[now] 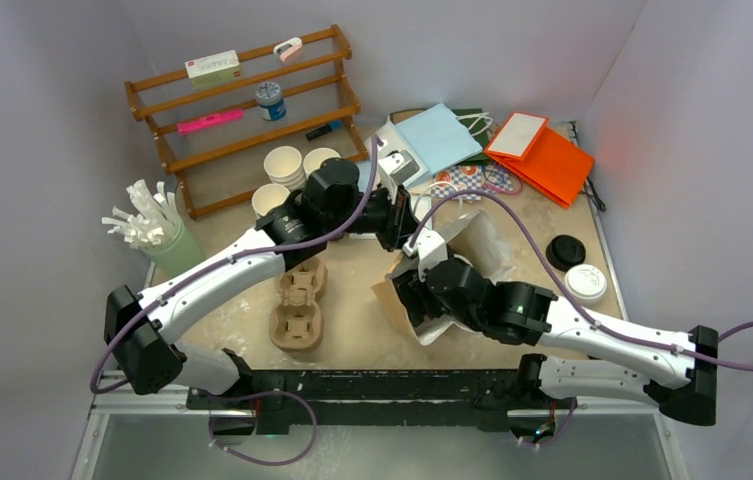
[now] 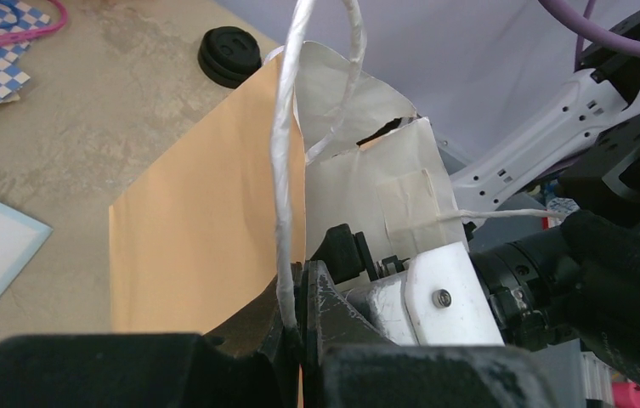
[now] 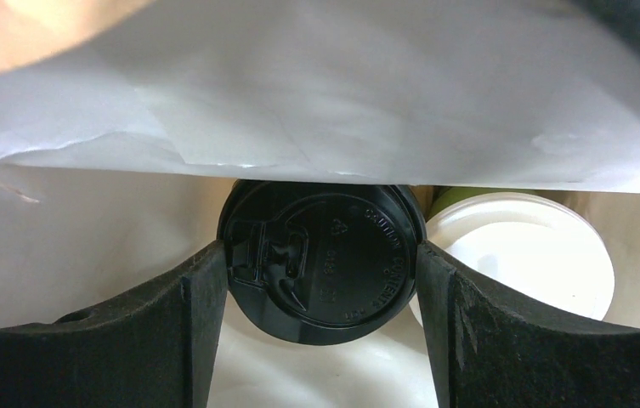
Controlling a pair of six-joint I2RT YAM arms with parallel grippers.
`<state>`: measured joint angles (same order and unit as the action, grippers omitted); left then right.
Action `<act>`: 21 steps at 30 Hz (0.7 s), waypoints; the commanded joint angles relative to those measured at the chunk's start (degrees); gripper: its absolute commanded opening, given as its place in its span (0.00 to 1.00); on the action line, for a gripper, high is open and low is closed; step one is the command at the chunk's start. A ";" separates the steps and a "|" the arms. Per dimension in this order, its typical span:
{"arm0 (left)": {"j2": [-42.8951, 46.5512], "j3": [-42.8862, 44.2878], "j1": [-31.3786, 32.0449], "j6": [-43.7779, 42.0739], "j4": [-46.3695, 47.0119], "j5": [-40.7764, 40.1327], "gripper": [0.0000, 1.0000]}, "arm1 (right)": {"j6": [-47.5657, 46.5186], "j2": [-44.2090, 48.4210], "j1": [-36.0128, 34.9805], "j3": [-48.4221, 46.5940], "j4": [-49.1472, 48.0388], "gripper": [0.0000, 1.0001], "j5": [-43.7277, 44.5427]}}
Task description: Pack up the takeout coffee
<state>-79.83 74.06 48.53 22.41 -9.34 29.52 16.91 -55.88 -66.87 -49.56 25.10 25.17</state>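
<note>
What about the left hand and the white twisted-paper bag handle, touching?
Touching. Left wrist view: the left hand pinches the white twisted-paper bag handle between its shut fingers.

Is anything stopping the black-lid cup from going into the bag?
Nothing visible does. The black-lid cup is already inside the paper bag, hugged on both sides by the right fingers. A white-lid cup stands beside it, not in the way. The left fingers pinch the bag's handle.
</note>
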 commanded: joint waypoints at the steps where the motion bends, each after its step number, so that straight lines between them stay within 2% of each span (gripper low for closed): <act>1: 0.11 3.45 -0.55 5.70 5.35 7.57 0.00 | 3.56 -0.97 -0.26 -4.83 7.26 0.48 -3.76; 11: -3.40 4.07 -1.16 12.91 3.88 13.77 0.00 | 5.32 -3.59 -0.20 -7.23 12.81 0.43 -10.28; 16: -3.73 3.91 -2.44 12.70 3.23 13.76 0.00 | 6.56 -5.17 -0.26 -6.60 12.66 0.43 -11.66; 17: -4.50 5.16 -3.42 11.29 0.02 14.13 0.00 | 7.45 -6.98 -0.20 -5.22 11.21 0.43 -12.09; 21: -4.98 6.09 -4.18 9.75 -2.12 14.57 0.00 | 8.03 -9.83 -0.21 -5.43 11.03 0.43 -11.90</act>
<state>-85.08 75.48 44.51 31.86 -13.91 39.48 24.25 -61.56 -66.94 -55.40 35.22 16.82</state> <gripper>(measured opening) 0.029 0.764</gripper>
